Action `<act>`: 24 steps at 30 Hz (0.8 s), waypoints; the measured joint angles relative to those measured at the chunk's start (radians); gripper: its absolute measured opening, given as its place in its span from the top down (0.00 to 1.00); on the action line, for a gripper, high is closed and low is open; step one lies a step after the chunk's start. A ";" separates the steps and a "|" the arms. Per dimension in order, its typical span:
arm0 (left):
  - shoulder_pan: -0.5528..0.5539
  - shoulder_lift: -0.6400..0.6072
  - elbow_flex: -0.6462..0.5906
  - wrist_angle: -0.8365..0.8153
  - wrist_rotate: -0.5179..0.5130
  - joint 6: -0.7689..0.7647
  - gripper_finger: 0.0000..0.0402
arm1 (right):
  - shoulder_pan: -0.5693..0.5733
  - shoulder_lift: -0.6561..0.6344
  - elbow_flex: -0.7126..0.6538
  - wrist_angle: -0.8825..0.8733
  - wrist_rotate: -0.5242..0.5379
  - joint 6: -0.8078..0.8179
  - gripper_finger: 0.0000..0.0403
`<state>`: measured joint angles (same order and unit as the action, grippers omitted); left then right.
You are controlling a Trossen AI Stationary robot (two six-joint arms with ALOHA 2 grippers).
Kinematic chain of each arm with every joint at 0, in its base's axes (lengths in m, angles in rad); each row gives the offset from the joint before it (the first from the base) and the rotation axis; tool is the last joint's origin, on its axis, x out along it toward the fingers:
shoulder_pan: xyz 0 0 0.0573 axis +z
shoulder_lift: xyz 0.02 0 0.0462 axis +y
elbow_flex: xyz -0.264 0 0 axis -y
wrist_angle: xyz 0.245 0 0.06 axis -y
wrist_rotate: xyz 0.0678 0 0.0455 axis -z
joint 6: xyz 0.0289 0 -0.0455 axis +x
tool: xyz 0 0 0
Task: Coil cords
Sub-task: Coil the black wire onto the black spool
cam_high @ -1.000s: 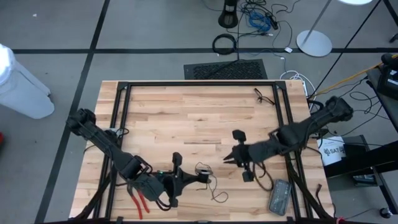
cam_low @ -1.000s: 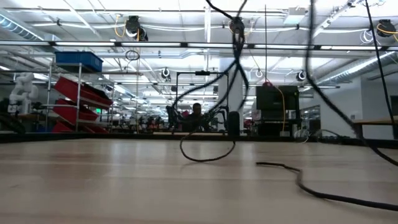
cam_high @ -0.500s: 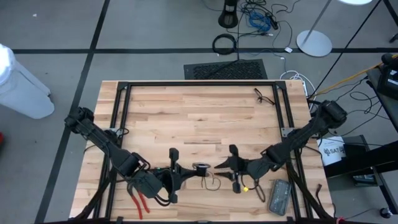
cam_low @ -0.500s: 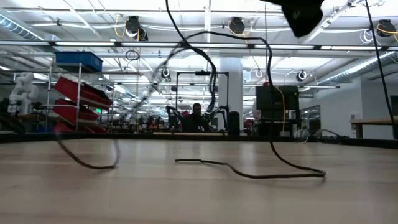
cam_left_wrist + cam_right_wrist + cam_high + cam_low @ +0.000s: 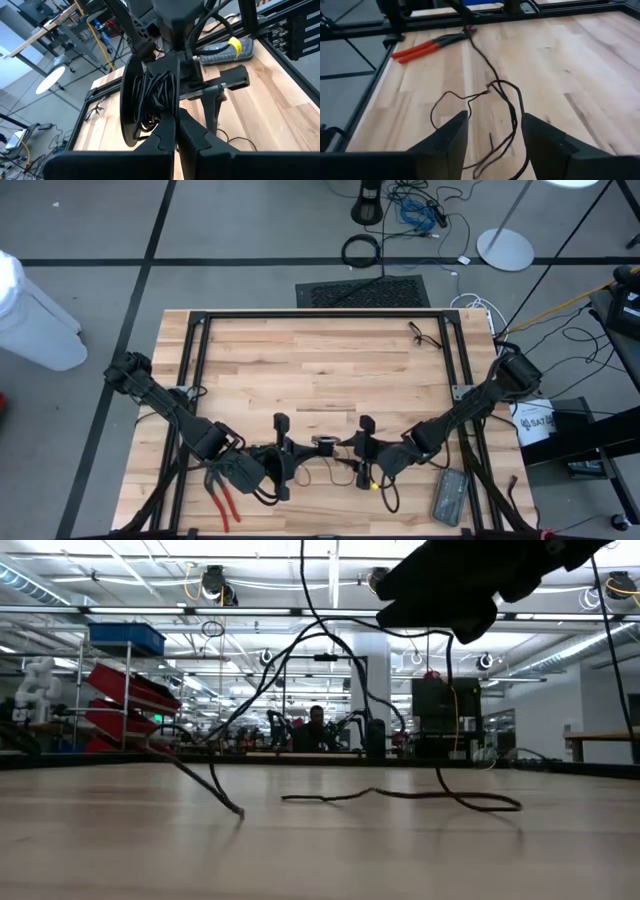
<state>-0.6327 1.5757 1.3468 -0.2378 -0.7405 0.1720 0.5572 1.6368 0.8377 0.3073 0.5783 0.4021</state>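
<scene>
The cord is a thin black wire wound partly on a small round puck (image 5: 145, 102), held on edge above the table's near middle. My left gripper (image 5: 303, 448) is shut on the puck. The cord's loose end hangs down and lies in slack loops (image 5: 502, 97) on the wood (image 5: 400, 797). My right gripper (image 5: 353, 452) faces the left one just right of the puck, open. Its fingers stand either side of the loose loops (image 5: 345, 472) and touch nothing. My left gripper pinches the puck by its rim (image 5: 161, 124) between its two shut fingers, coming level from the table's left. The puck stands on edge past the fingertips, clear of the table. The unwound cord hangs slack from it down to the wood.
Red-handled pliers (image 5: 222, 502) lie by the near left edge, a grey flat device (image 5: 450, 495) lies at the near right. A small black clip (image 5: 420, 332) sits at the far right. Black frame rails (image 5: 320, 314) border the tabletop.
My right gripper has gone toward the table's left and near edge, up to the puck, and has opened. My left gripper has drawn slightly toward the far edge with the puck. The loose cord has shifted on the table into flatter loops.
</scene>
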 joint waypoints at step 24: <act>-0.034 0.000 0.000 -0.015 0.002 -0.010 0.98 | -0.025 0.005 0.031 -0.006 0.051 -0.179 0.69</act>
<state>-0.6672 1.5757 1.3468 -0.2527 -0.7387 0.1615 0.5323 1.6417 0.8683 0.3013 0.6289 0.2231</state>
